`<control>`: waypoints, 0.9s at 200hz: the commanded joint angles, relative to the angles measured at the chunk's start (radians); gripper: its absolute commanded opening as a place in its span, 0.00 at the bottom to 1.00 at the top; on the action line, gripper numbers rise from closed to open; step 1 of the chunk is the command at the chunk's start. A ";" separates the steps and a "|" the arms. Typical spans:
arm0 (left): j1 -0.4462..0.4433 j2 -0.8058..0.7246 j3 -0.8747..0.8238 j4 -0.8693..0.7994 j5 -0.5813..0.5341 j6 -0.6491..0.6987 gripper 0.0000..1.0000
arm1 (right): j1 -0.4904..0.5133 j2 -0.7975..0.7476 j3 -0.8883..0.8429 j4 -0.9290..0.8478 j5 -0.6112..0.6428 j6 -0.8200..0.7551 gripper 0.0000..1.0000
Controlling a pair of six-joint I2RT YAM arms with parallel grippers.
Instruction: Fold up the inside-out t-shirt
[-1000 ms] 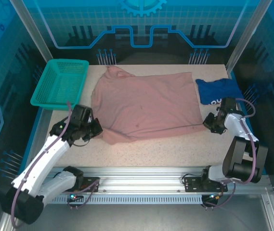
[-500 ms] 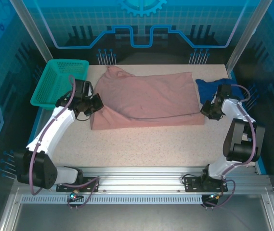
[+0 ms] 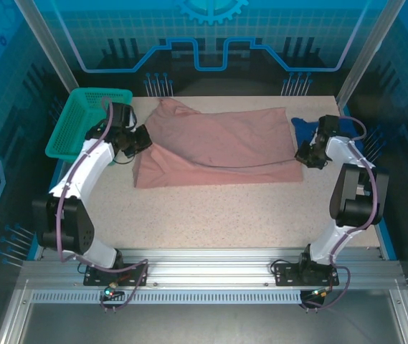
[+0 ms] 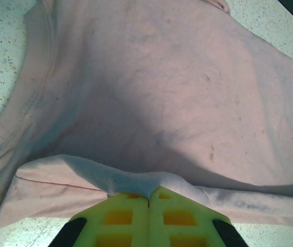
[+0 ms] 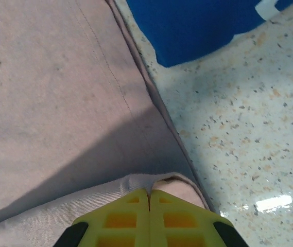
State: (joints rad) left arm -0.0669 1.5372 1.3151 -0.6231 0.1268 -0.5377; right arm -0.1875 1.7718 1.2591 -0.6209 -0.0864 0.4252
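Inside-out t-shirt (image 3: 221, 143): pink, spread across upper centre of the table (image 3: 211, 218), near side doubled back over the body, folded edge running left to right.
Left gripper (image 3: 143, 139): at the shirt's left edge, upper left of frame. Wrist view shows the jaws pressed together, pinching a raised fold of the shirt (image 4: 136, 180).
Right gripper (image 3: 301, 156): at the shirt's right edge, clamped on the hem (image 5: 151, 181).
Dark blue shirt (image 5: 208, 25): bunched just beside the pink shirt's right edge.
Teal basket (image 3: 57, 147): upper left corner.
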 commanded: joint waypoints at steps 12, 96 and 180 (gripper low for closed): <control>0.025 0.029 0.052 0.012 0.026 0.036 0.00 | 0.029 0.048 0.077 -0.043 0.011 -0.023 0.05; 0.058 0.081 0.065 0.027 0.031 0.036 0.00 | 0.039 0.147 0.180 -0.064 0.027 -0.031 0.04; 0.079 0.112 0.094 0.028 0.031 0.031 0.00 | 0.055 0.196 0.254 -0.087 0.026 -0.036 0.04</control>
State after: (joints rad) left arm -0.0063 1.6321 1.3731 -0.5991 0.1402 -0.5209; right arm -0.1478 1.9400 1.4754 -0.6739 -0.0631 0.4046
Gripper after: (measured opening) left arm 0.045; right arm 0.047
